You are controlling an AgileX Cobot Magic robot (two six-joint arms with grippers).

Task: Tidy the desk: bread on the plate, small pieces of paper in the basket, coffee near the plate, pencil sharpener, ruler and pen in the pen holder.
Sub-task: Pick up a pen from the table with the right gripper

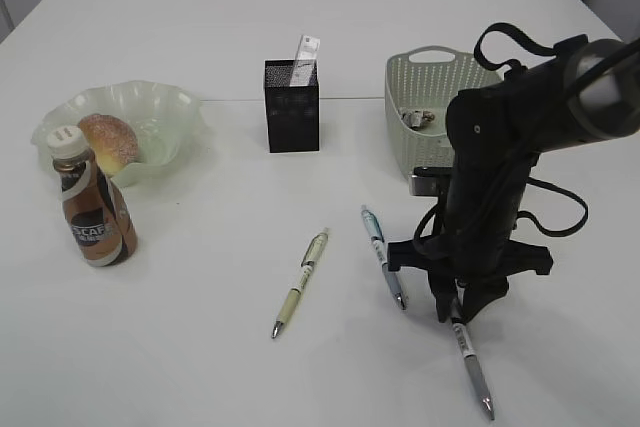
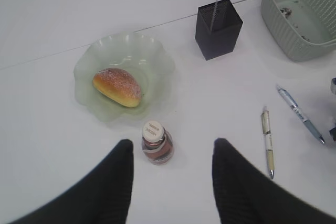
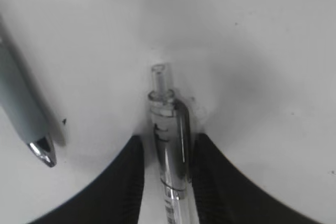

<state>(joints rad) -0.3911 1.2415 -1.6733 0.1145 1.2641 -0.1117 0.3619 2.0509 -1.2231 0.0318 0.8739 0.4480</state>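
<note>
Clear pen [image 3: 170, 145] lies flat on the white surface [image 1: 200, 347], straddled near its clicker end by the right end effector [image 3: 167, 171] for pickup; left end effector [image 2: 170, 182] spread, idle.

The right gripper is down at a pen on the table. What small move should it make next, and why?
Probably close fully and lift. In the right wrist view the right gripper's fingers flank the clear pen closely, though a firm grip cannot be confirmed, and the pen lies on the table. The pen holder, with the ruler in it, is the likely target.
</note>
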